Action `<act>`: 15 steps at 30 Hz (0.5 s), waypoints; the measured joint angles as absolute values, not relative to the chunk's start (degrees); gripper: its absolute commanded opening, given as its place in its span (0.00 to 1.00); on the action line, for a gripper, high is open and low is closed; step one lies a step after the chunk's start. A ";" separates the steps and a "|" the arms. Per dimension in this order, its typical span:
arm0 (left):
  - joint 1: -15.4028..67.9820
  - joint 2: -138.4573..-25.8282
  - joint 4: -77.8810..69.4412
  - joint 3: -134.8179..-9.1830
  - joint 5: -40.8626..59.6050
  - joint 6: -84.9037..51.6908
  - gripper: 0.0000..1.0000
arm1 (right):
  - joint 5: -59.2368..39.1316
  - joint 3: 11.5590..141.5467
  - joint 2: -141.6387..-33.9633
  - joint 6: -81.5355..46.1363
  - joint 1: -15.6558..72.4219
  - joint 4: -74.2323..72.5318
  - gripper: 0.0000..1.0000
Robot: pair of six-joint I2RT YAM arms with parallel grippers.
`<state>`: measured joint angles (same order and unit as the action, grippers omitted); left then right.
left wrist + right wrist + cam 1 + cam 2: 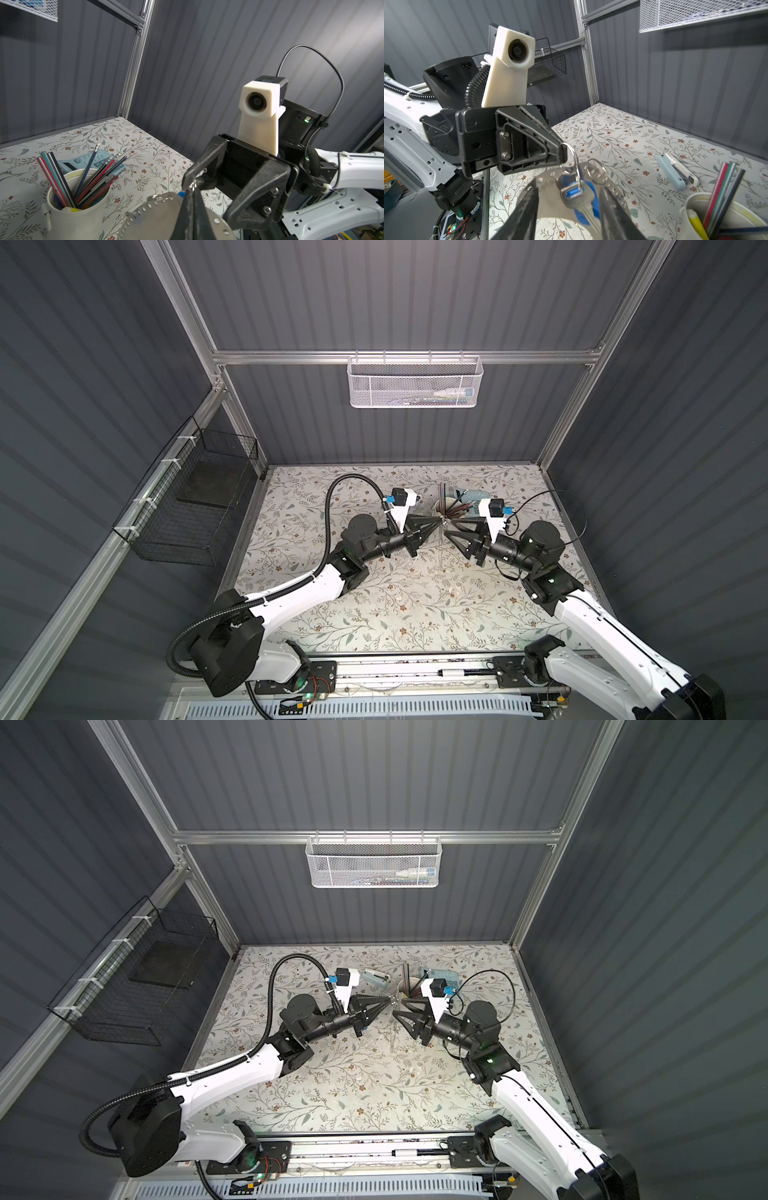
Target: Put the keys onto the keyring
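If counting containers, three: white cup upright on the floral surface, stuffed with coloured pencils and a yellow marker; white mesh basket hooked on the back rail, with a pale bottle-like shape inside and other bits too blurred to name; black wire basket on the side wall, with a dark flat slab in it. Half hidden behind the cup, a teal calculator; near it, a pale blue stapler lying flat. Keyring aloft between left pincer and right pincer, above the surface and near the cup: thin, flat, grey metal, studded along the rim, lower arc cut off in both wrist views, only faint lines in both top views. Left pincer clenched on a thin wire split ring, with keys dangling below against the loop, silver blades overlapping blue tags, count hard to make out. Right pincer released, black fingers spread either side of keys, clamping nothing visible.
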<state>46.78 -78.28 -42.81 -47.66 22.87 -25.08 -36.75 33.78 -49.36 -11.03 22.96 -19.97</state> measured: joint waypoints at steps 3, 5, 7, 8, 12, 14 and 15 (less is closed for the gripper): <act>46.81 -78.28 -43.35 -47.66 22.92 -25.82 0.00 | -34.11 32.88 -46.83 -9.17 22.96 -17.50 0.51; 46.78 -78.28 -43.44 -47.66 23.07 -26.24 0.00 | -32.75 32.91 -46.52 -7.40 22.96 -16.25 0.50; 46.81 -78.30 -43.46 -47.66 23.22 -26.68 0.00 | -31.73 33.01 -46.98 -5.74 22.96 -14.83 0.49; 46.81 -78.30 -43.46 -47.66 23.38 -26.83 0.00 | -31.48 33.19 -47.40 -5.06 22.96 -14.41 0.49; 46.81 -78.30 -43.48 -47.66 23.66 -27.29 0.00 | -31.03 34.74 -50.00 -2.87 22.98 -13.02 0.48; 46.81 -78.39 -43.66 -47.66 23.86 -27.46 0.00 | -31.05 35.46 -51.13 -2.31 23.03 -12.82 0.48; 46.78 -78.43 -43.75 -47.66 23.99 -27.51 0.00 | -31.07 35.73 -51.57 -2.24 23.09 -12.84 0.49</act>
